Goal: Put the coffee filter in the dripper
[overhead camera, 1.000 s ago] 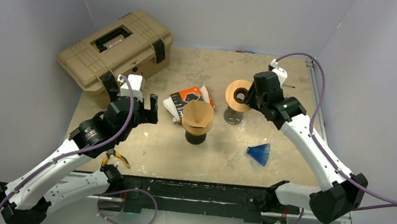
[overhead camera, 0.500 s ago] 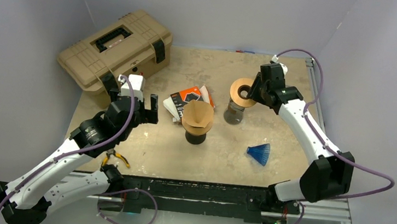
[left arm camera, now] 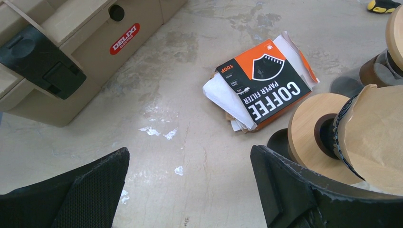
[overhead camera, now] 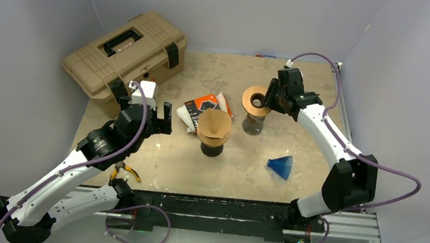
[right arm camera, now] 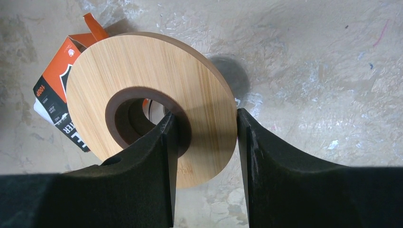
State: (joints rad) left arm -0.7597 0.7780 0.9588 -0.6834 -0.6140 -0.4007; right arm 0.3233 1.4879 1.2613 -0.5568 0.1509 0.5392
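A brown paper coffee filter (overhead camera: 214,122) sits in the centre dripper (overhead camera: 211,148), which has a wooden collar; both show at the right of the left wrist view, filter (left arm camera: 380,133) and collar (left arm camera: 309,133). A second dripper with a wooden ring (overhead camera: 256,100) stands tilted at the back right over a glass base (overhead camera: 252,125). My right gripper (overhead camera: 273,99) is shut on that ring (right arm camera: 152,99), one finger in its hole and one outside its rim. My left gripper (left arm camera: 190,166) is open and empty, left of the centre dripper.
An orange and black coffee filter box (overhead camera: 202,105) lies behind the centre dripper. A tan toolbox (overhead camera: 127,50) stands at the back left. A blue ribbed cone (overhead camera: 281,165) lies at the front right. Yellow-handled pliers (overhead camera: 125,172) lie near the front edge.
My right arm has drawn its elbow in and its wrist has shifted a little back and left, lowering the wooden ring. The left arm has not moved.
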